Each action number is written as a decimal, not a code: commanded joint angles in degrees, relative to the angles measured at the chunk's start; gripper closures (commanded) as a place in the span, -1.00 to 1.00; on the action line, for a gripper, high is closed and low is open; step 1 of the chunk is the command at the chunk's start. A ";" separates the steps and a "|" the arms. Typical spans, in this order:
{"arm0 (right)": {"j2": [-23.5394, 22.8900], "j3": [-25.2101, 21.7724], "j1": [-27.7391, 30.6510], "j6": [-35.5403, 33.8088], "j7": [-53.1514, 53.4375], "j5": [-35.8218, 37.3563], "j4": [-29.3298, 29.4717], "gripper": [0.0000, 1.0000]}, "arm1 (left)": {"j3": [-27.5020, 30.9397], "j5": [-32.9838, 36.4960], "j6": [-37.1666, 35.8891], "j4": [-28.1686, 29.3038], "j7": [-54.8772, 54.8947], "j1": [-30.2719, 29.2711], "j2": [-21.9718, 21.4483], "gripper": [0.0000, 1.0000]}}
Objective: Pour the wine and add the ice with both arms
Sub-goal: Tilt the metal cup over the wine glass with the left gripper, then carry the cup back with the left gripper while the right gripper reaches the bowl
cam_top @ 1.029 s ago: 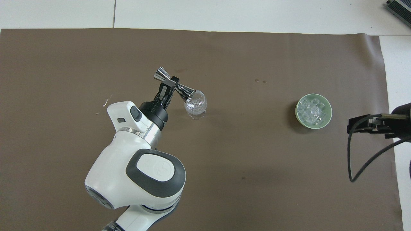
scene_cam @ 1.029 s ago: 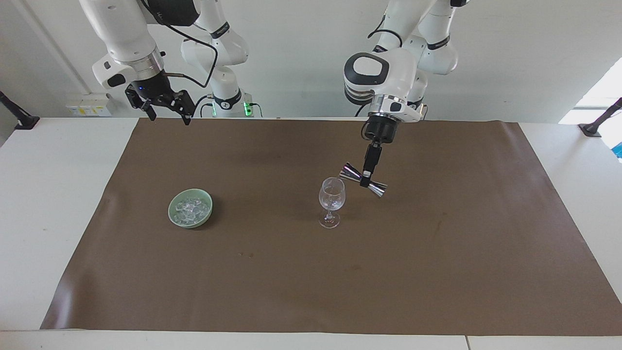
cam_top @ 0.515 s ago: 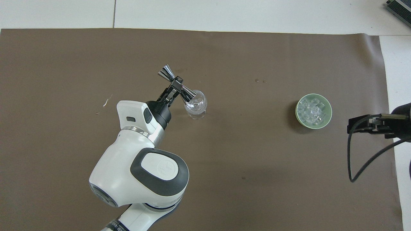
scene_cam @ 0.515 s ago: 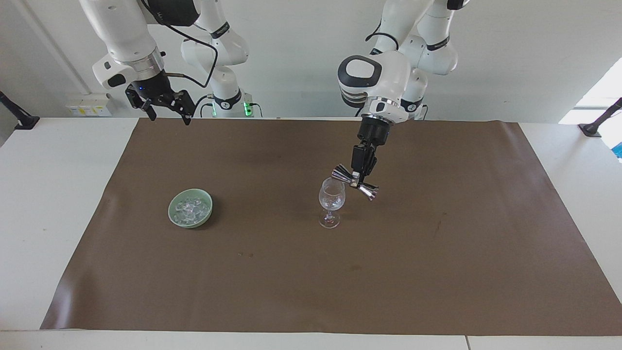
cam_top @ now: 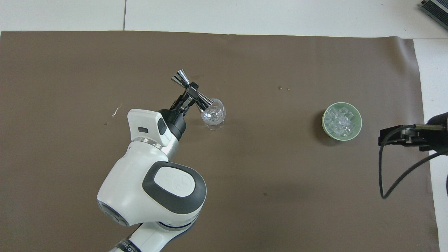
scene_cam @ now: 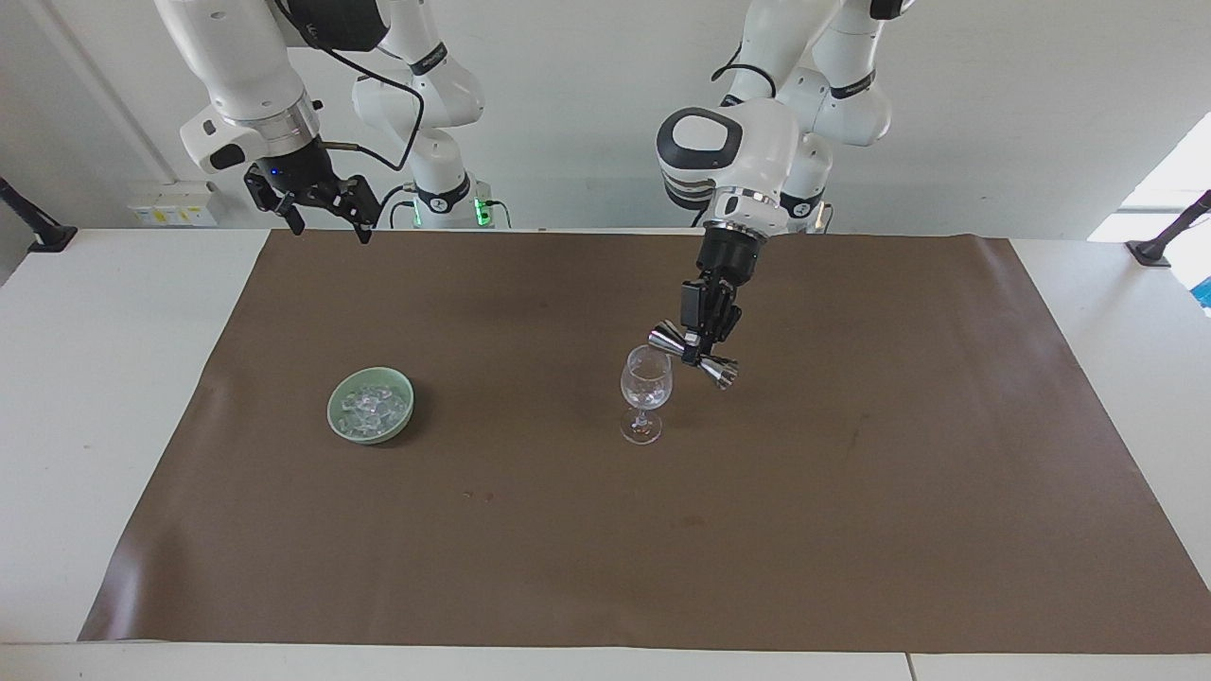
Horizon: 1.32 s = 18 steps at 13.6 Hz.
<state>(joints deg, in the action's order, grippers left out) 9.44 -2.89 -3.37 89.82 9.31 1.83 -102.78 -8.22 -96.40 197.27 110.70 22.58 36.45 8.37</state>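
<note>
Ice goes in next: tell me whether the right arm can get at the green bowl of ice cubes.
Probably yes: the open right gripper waits above the table edge, nothing between it and the green bowl of ice.

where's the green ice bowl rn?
The small green bowl of clear ice cubes sits on the brown mat toward the right arm's end, well apart from the clear stemmed wine glass.

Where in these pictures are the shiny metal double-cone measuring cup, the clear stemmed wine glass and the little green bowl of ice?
Shiny metal double-cone measuring cup (scene_cam: pixel 693 354): facing view, on its narrow waist.
Clear stemmed wine glass (scene_cam: pixel 646 381): facing view, on its bowl.
Little green bowl (cam_top: pixel 357 128): overhead view, on its rim.
</note>
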 commanded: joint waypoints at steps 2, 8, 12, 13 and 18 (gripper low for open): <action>1.63 -0.01 0.29 0.79 -1.92 -1.04 -1.99 -1.00 | 0.31 -0.28 1.37 -1.89 -1.04 0.29 1.29 1.00; 1.72 -0.01 0.29 0.70 -1.92 -1.04 -2.08 -1.00 | 0.22 -1.77 -4.96 -0.49 -16.75 -1.56 0.68 1.00; 1.72 -0.01 0.29 0.79 -2.01 -1.04 -2.08 -1.00 | 0.14 -6.69 -9.60 1.26 -27.74 -3.92 -0.72 1.00; 1.72 -0.01 0.29 0.79 -2.62 -1.04 -2.08 -1.00 | 0.05 -7.66 -10.84 1.44 -31.07 -5.06 -0.90 1.00; 2.42 -0.01 0.29 5.79 -5.09 -1.04 -4.27 -1.00 | 0.14 -7.84 -20.05 5.12 -46.54 -10.51 -3.79 1.00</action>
<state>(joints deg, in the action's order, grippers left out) 9.82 -2.88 -3.37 92.69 5.57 1.83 -103.99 -7.83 -103.56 182.56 112.06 -19.11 28.98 8.33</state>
